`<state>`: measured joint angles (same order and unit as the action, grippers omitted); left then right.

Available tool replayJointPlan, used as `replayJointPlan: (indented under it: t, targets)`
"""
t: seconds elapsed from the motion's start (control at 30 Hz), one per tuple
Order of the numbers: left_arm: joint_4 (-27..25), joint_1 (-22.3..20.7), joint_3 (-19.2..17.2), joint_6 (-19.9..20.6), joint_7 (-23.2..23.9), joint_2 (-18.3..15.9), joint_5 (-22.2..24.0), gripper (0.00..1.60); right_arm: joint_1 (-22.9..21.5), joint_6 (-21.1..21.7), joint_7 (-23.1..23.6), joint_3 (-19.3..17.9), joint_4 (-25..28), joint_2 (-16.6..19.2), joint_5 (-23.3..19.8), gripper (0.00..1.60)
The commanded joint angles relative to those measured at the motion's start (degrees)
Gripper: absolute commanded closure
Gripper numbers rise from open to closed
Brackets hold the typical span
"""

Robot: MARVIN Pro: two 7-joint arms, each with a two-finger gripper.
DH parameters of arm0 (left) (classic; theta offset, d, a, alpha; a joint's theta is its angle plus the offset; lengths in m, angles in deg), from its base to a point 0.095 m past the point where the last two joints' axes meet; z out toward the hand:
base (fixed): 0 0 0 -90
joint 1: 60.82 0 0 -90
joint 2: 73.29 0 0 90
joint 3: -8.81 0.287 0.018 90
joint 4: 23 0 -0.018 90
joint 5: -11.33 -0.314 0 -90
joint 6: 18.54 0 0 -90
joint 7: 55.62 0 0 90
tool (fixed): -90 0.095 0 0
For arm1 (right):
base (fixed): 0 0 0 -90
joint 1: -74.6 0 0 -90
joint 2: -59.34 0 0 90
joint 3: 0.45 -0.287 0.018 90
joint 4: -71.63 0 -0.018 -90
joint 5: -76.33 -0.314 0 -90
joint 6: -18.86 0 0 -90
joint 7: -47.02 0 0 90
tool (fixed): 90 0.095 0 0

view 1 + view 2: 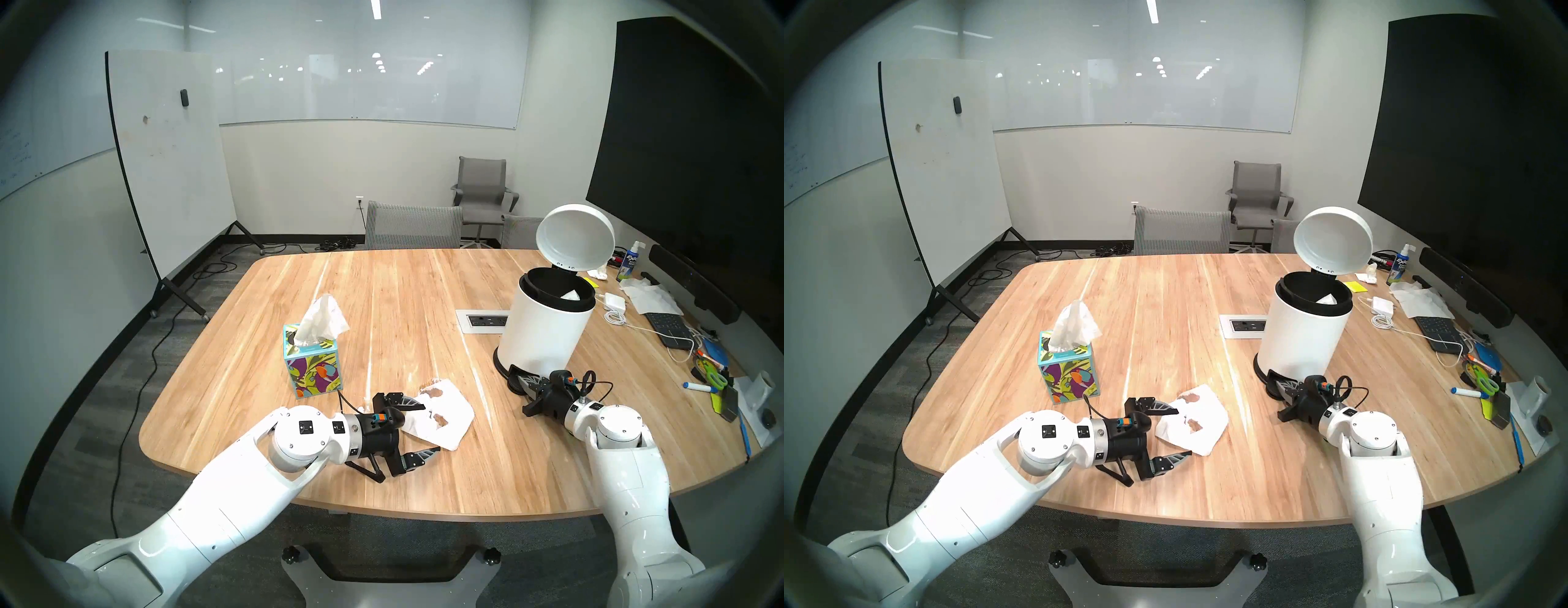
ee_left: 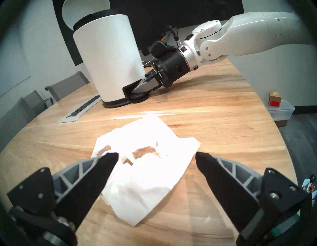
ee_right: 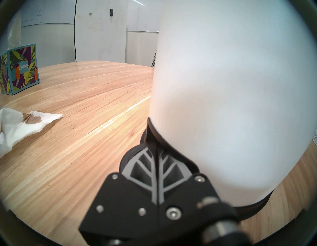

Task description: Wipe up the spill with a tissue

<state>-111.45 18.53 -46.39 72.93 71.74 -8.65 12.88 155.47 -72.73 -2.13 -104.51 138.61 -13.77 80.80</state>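
Observation:
A white tissue (image 1: 449,418) (image 2: 147,171) lies crumpled flat on the wooden table (image 1: 382,305), with brown soaked patches (image 1: 441,420) (image 2: 145,151) on it. The spill itself is hidden; no loose liquid shows on the wood. My left gripper (image 1: 430,428) (image 2: 156,155) is open and low over the table, its fingers either side of the tissue's near end without touching it. My right gripper (image 1: 519,380) (image 3: 155,146) is shut, its tips pressed onto the black pedal (image 2: 137,97) of the white bin (image 1: 547,322), whose lid (image 1: 575,237) stands open. A patterned tissue box (image 1: 312,365) stands left.
A power outlet plate (image 1: 485,320) is set into the table beside the bin. Keyboard (image 1: 668,329), cables, markers, scissors (image 1: 712,375) and a spray bottle (image 1: 630,261) crowd the right edge. Grey chairs (image 1: 413,225) stand beyond the far edge.

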Motion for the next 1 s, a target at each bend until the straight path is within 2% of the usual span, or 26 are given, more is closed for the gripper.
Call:
replayJointPlan:
  t: [0.0, 0.4, 0.77, 0.83, 0.87, 0.9, 0.93, 0.97]
  targets:
    - [0.12, -0.53, 0.26, 0.56, -1.48, 2.54, 0.14, 0.0, 2.84, 3.47, -0.64, 1.5, -4.73, -0.1, 2.37, 1.6]
    - [5.0, -0.98, 1.1, 0.72, -3.7, 4.13, -0.32, 0.0, 2.82, 3.57, -0.72, 1.65, -4.77, -0.01, 2.3, 1.6]
    - [8.5, -3.34, 1.16, -0.6, -4.69, 5.37, -0.06, 0.0, 2.82, 3.61, -0.79, 1.78, -4.77, 0.07, 2.19, 1.6]
    - [8.92, -3.48, 1.16, -0.84, -4.75, 5.55, 0.12, 0.28, 2.82, 3.63, -0.81, 1.8, -4.78, 0.08, 2.18, 1.6]
    - [9.05, -3.54, 1.2, -0.94, -4.81, 5.59, 0.12, 0.7, 2.81, 3.64, -0.81, 1.81, -4.78, 0.09, 2.18, 1.6]
    - [9.2, -3.65, 1.27, -1.04, -4.88, 5.66, 0.1, 0.85, 2.81, 3.65, -0.82, 1.82, -4.79, 0.1, 2.17, 1.6]
    - [9.27, -3.7, 1.3, -1.09, -4.94, 5.7, 0.09, 1.29, 2.81, 3.65, -0.82, 1.83, -4.79, 0.1, 2.16, 1.6]
    - [9.33, -3.78, 1.37, -1.29, -5.03, 5.72, -0.03, 1.6, 2.81, 3.65, -0.83, 1.83, -4.79, 0.1, 2.15, 1.6]
